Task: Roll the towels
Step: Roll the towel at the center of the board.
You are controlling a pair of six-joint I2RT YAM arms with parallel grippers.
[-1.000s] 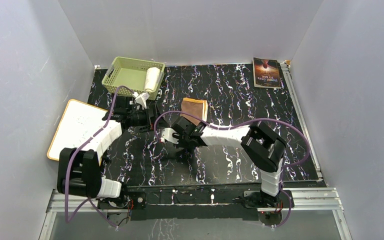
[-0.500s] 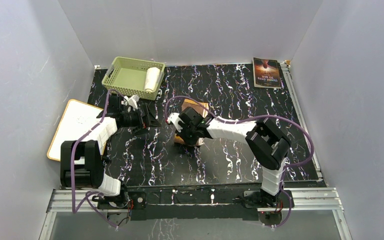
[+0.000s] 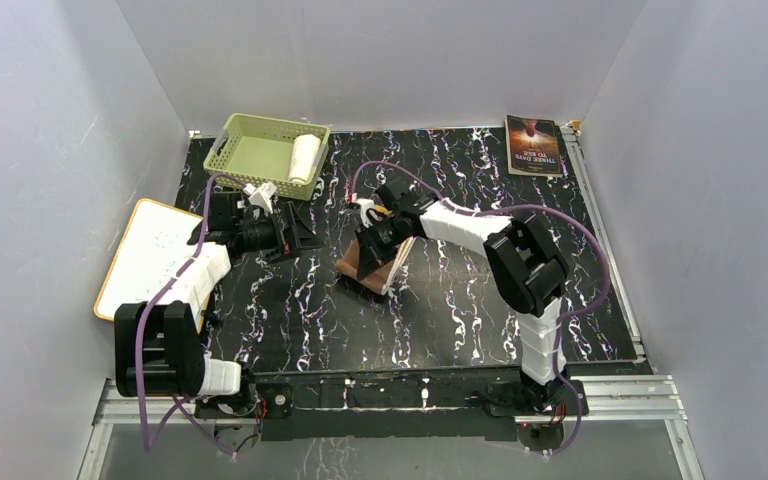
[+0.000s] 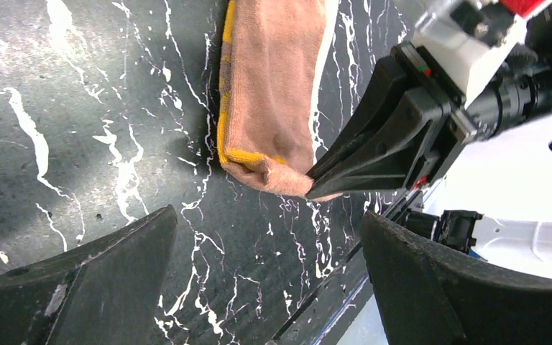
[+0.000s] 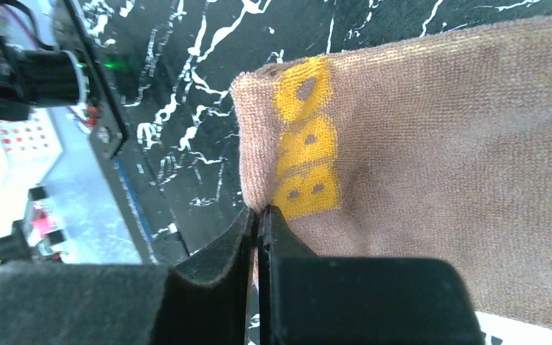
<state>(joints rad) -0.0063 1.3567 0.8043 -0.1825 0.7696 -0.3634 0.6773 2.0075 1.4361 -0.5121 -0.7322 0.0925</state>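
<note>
Holding left pincer (image 4: 266,219) spread wide, aimed 3 o'clock; right arm (image 3: 460,225) extended toward 10 o'clock, right pincer (image 5: 259,219) pinched onto brown towel (image 5: 438,144) corner.

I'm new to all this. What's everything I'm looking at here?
brown towel: one, brown with yellow print, mid-table, corner pinched
white towel: one, white, rolled, inside the basket
basket: one, pale green, table's far left
board: one, white with tan edge, left side
book: one, dark cover, far right corner
table: one, black with white veins
left arm: one, white and black, jaws open and empty
right arm: one, white and black, jaws shut on brown towel
</note>
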